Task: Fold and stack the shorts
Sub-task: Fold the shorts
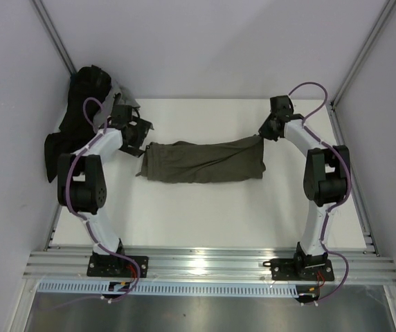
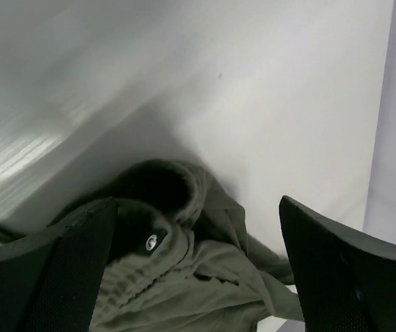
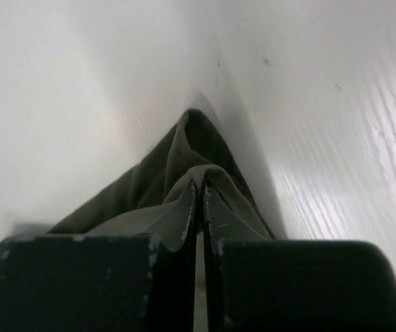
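two arms reach in over the white table [image 1: 205, 228], one at each end of the shorts [image 1: 205, 162], which lie stretched crosswise near the middle of the table as a long, rumpled olive-green band. the right gripper [image 1: 262, 135] is clenched on the far right corner of the cloth; in the right wrist view its fingers [image 3: 80, 283] are pressed together with only a thin slit between them, and a fold of the shorts [image 3: 184, 152] is pinched at the tips of the right gripper [image 3: 199, 190], with the cloth running away from there in a narrow ridge. the left gripper [image 1: 142, 138] hangs over the left end of the shorts with its claw released: in the left wrist view its fingers [image 2: 52, 277] stand wide apart, and the bunched waistband end of the shorts [image 2: 184, 290] lies under the gap of the left gripper [image 2: 196, 207]. whether those fingers touch the cloth i cannot tell. a heap of dark cloth [image 1: 80, 104] sits in the back left corner, behind the left arm and apart from the shorts.
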`<state>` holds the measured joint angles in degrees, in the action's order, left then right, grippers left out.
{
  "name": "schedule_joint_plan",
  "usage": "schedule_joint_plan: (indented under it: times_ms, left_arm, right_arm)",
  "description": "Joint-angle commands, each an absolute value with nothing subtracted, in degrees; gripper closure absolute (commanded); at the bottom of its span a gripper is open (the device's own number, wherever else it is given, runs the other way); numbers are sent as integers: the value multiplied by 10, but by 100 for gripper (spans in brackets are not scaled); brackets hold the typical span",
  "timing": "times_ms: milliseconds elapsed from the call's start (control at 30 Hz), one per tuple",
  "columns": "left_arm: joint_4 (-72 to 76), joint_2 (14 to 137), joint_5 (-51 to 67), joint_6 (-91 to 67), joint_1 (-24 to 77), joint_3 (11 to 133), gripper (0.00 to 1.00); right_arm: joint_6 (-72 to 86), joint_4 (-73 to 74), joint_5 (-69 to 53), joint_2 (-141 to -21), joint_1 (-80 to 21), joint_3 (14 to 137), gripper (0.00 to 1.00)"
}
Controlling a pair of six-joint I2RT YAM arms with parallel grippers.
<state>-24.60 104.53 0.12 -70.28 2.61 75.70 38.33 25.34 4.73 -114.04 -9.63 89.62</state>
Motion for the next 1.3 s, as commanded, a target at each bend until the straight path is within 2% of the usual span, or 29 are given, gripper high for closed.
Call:
schedule_joint_plan:
  times_ms: [0, 200, 467, 667, 767, 800, 833, 867, 900, 967, 1033, 1200, 1267]
  left_arm:
    - [-237, 1055, 15, -677, 23, 809, 1]
    - [-224, 1020, 3, -643, 20, 801, 1]
    - [-200, 954, -12, -564, 20, 722, 3]
    - [-150, 928, 38, -485, 33, 679, 6]
    - [-161, 925, 25, -437, 46, 677, 5]
    - [-162, 925, 24, -430, 47, 676, 4]
    - [-166, 925, 20, -424, 47, 673, 4]
    - [-170, 928, 19, -413, 47, 672, 3]
    - [-168, 931, 27, -406, 48, 671, 3]
    - [-164, 933, 37, -396, 49, 664, 3]
    - [-127, 930, 69, -383, 54, 645, 4]
    - [-117, 911, 34, -331, 85, 627, 5]
    - [-123, 913, 26, -321, 91, 628, 5]
  right_arm:
    - [357, 188, 33, -1160, -95, 951, 100]
    - [338, 144, 8, -1162, -88, 957, 100]
    - [350, 119, -29, -1169, -90, 977, 100]
    - [358, 154, -47, -1261, -90, 1108, 100]
    - [358, 179, -60, -1305, -90, 1184, 96]
    - [357, 191, -74, -1337, -90, 1201, 91]
    - [354, 199, -83, -1352, -90, 1221, 66]
    - [353, 213, -87, -1369, -91, 1262, 48]
    - [353, 243, -85, -1384, -91, 1279, 32]
    - [352, 254, -76, -1397, -91, 1282, 7]
    - [348, 243, -55, -1369, -91, 1253, 1]
    - [324, 207, -62, -1286, -76, 1145, 0]
    - [299, 237, -64, -1254, -73, 1124, 1]
